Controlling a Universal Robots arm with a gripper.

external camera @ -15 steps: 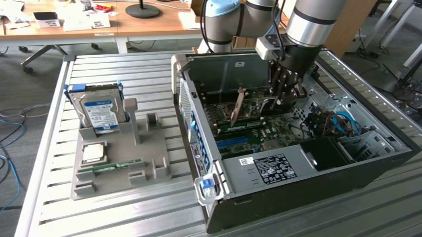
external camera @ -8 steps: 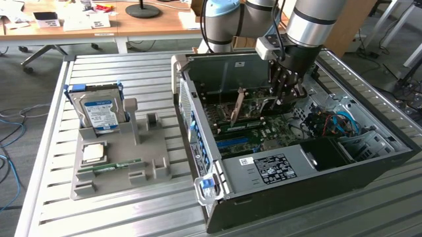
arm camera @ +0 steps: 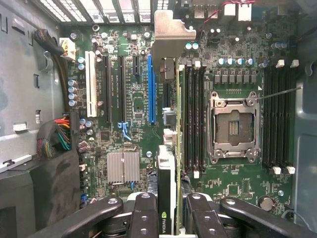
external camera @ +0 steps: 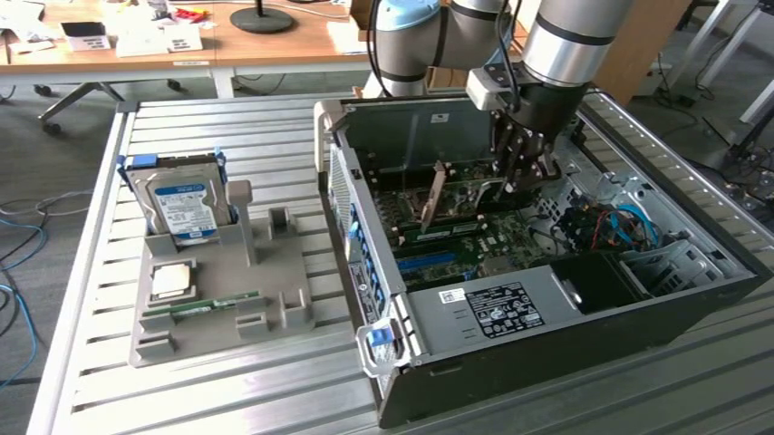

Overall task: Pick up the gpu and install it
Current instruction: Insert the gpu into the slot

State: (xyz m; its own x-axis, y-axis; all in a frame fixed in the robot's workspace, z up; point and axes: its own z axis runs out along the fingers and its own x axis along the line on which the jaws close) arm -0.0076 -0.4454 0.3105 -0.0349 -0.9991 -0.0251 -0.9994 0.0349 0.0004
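Black claw (arm camera: pixel 167 215) grips the gpu (arm camera: pixel 166 168) edge-on inside the open computer case (external camera: pixel 545 358), above the motherboard (arm camera: pixel 237 184), just beside the blue slot (arm camera: pixel 151 89). Installing, I judge; seating needs its edge aligned over that slot.

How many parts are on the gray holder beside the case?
3: hard drive upright at the far end, square chip flat midway, green memory stick nearest the camera.

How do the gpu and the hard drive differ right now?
The gpu is clamped in the gripper inside the computer case, over the motherboard; the hard drive stands ungripped in the gray holder outside it. The gpu is dark, the hard drive silver with a blue-white label. Both stand on edge.
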